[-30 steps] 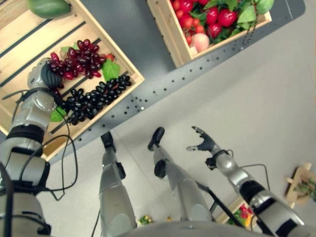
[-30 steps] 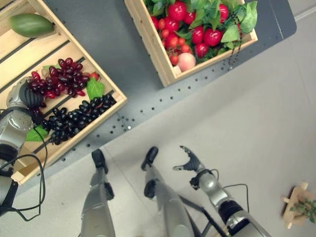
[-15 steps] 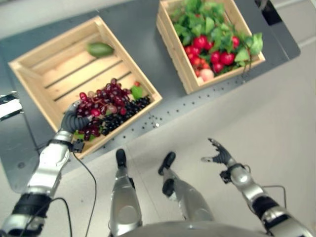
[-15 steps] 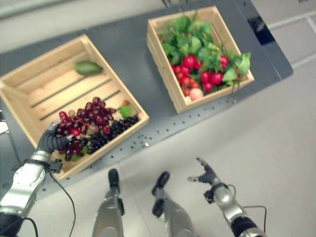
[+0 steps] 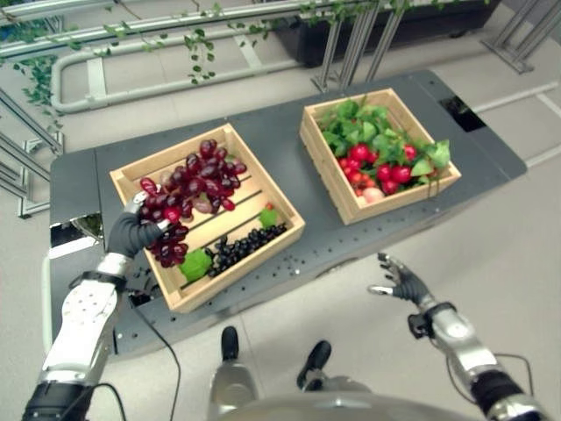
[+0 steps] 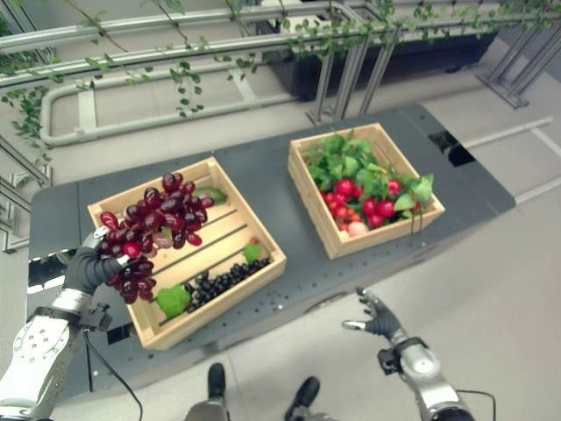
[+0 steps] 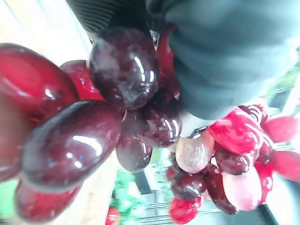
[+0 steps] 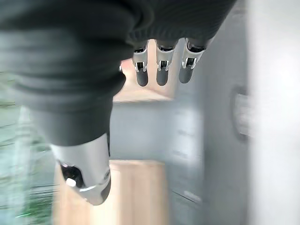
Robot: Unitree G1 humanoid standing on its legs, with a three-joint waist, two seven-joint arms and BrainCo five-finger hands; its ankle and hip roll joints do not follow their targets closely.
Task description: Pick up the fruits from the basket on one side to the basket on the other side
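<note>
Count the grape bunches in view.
2. The red bunch is held up in the left hand, over the left crate. The black bunch lies in that crate's near corner. More may be hidden under the leaves in the right crate.

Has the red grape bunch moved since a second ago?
Yes. The left hand has lifted the red grape bunch off the left crate's slats, away from the black grapes lying there.

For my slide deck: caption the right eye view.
Left hand lifts red grapes above the left crate; right hand open.
</note>
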